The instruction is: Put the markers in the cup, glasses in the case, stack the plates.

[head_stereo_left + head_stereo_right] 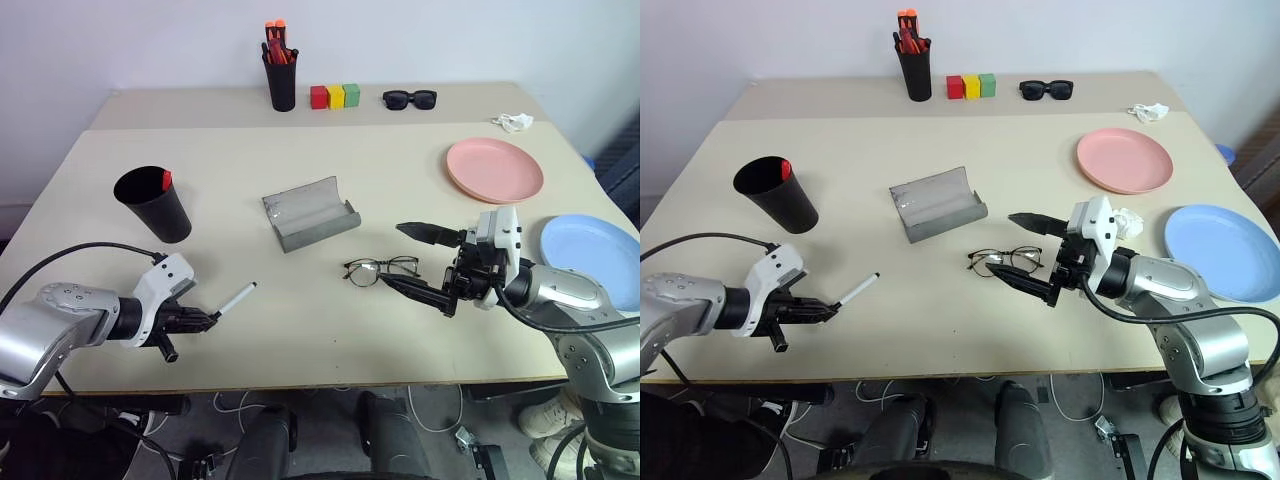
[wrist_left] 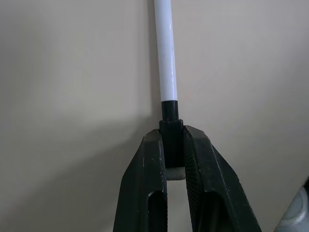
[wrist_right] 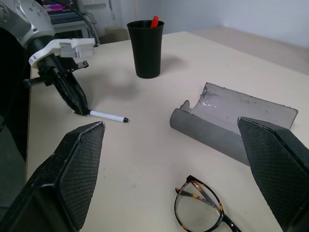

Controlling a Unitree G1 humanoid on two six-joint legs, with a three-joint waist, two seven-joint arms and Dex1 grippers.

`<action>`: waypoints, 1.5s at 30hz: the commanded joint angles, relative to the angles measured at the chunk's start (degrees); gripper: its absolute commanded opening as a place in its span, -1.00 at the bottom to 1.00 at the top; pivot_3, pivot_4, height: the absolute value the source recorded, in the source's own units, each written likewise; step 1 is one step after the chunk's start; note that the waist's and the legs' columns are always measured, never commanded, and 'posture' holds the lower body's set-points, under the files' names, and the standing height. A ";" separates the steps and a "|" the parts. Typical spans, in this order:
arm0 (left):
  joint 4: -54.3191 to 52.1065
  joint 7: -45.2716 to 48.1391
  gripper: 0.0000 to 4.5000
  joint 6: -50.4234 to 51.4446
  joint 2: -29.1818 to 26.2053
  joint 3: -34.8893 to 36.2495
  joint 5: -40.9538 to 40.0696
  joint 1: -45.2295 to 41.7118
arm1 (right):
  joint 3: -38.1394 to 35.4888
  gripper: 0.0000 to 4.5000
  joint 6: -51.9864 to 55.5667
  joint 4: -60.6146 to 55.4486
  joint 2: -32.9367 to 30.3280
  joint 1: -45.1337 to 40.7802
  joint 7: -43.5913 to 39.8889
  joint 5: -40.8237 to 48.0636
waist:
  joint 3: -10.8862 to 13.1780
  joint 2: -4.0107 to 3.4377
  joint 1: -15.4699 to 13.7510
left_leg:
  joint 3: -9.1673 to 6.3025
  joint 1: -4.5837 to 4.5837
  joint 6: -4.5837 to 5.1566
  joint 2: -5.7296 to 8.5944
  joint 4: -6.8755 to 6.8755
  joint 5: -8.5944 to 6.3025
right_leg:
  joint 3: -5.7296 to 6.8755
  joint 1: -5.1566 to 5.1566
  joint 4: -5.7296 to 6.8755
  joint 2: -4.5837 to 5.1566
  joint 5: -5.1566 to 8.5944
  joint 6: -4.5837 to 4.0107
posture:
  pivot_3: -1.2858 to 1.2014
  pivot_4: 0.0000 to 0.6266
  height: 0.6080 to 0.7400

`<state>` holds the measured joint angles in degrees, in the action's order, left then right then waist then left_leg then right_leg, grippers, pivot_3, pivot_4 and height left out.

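My left gripper [image 1: 208, 320] is shut on the black end of the white marker [image 1: 236, 298], which lies on the table near its front left edge; the left wrist view shows both fingers pinching that end [image 2: 172, 133]. The red marker [image 1: 167, 180] stands inside the wide black cup [image 1: 153, 203]. The wire-framed glasses [image 1: 381, 269] lie on the table in front of the grey case [image 1: 310, 213], which lies open. My right gripper [image 1: 395, 256] hovers open just right of the glasses, holding nothing. The pink plate [image 1: 494, 169] and the blue plate [image 1: 590, 260] lie apart at the right.
At the back of the table stand a taller black cup of orange and red pens [image 1: 280, 75], three coloured blocks [image 1: 334, 96], black sunglasses [image 1: 409, 98] and a crumpled white scrap [image 1: 513, 122]. The table's front edge runs close below both grippers.
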<state>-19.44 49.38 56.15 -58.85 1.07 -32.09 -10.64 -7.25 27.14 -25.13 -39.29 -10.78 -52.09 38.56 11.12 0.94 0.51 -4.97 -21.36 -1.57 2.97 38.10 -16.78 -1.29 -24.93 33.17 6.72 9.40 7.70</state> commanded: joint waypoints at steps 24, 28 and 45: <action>24.53 -19.97 -0.98 -51.45 22.91 27.04 6.90 -23.91 | -2.64 1.00 1.35 -1.54 0.11 -2.00 0.03 6.00 | -0.03 0.07 0.12 | 0.00 0.02 -0.01 0.03 0.06 0.01 | 0.01 0.04 -0.01 0.02 -0.14 0.20 | 0.03 -0.52 1.00; 26.96 -21.11 -0.98 -53.65 22.73 28.42 7.20 -20.41 | -2.61 1.00 1.47 -1.37 0.11 -2.30 -0.17 5.84 | -0.04 0.07 0.12 | 0.00 0.03 -0.01 0.04 0.06 0.01 | 0.01 0.04 -0.01 0.02 -0.14 0.20 | 0.03 -0.52 1.00; 29.69 -22.45 -0.98 -53.38 26.40 26.78 6.83 -14.43 | -2.59 1.00 1.50 -1.49 0.00 -2.61 -0.13 5.44 | -0.05 0.10 0.07 | -0.01 0.03 -0.01 0.04 0.08 0.01 | 0.01 0.06 0.01 0.02 -0.15 0.20 | 0.03 -0.52 1.00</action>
<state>11.11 27.13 3.52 -32.10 27.69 -25.02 -24.88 -9.29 29.53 -25.51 -39.28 -12.48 -52.13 43.73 11.07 1.04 0.58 -4.98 -21.33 -1.59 3.01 38.19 -16.77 -1.28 -24.87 33.17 6.74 9.25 7.90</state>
